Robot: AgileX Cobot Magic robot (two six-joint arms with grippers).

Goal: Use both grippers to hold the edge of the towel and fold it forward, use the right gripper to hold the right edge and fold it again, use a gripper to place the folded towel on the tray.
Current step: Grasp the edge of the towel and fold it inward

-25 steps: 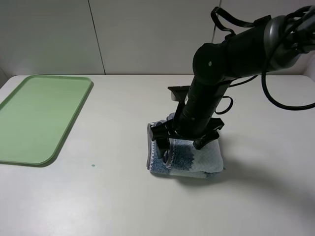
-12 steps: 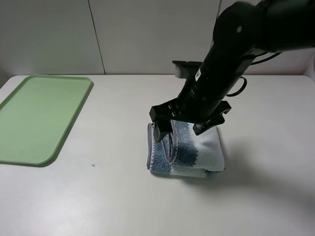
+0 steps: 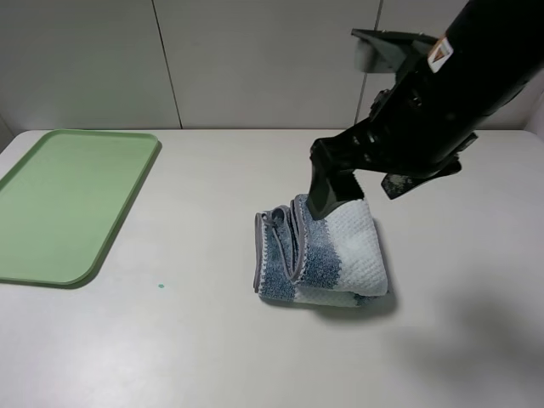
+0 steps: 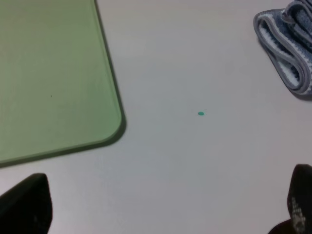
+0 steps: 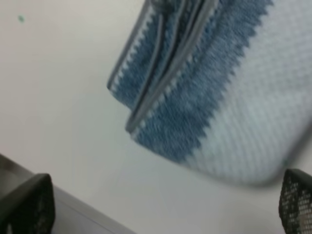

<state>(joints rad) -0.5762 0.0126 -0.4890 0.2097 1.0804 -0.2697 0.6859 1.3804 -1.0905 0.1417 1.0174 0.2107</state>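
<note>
Towel position: the towel [image 3: 321,251] lies on the table [image 3: 212,348] near the middle, well apart from the tray [image 3: 51,212], which sits at the table's left end.
Towel shape: it is a compact bundle, with several grey-edged layers stacked along its left side. Judging by that, both folds look done.
Why it sits there: it appears to lie where the folding took place. Only the move to the tray is left.
Right gripper: the right gripper [image 5: 160,202] hangs above the towel's far edge with its 2 fingers spread wide. Nothing is between them and neither touches the cloth.
Why it is held so: raised and clear of the bundle, it looks free to come down for a fresh grip. A pinch across the layered left side would probably keep the folds together.
Left gripper: the left gripper [image 4: 163,204] is out of the high view. Its own camera shows the 2 fingertips far apart over bare table, with nothing held.
Why it waits there: it sits nearer the front than the tray and the towel, so either arm could plausibly make the transfer.
Tray: bare green surface with the long side running away from the camera, leaving room for the bundle.
Table mark: 1 small green dot [image 4: 201,113] lies between the tray and the towel.
Writing: a small orange-and-white sticker [image 3: 440,53] shows on the right arm, too small to read.
Other labels: none can be seen on the towel or the tray.
</note>
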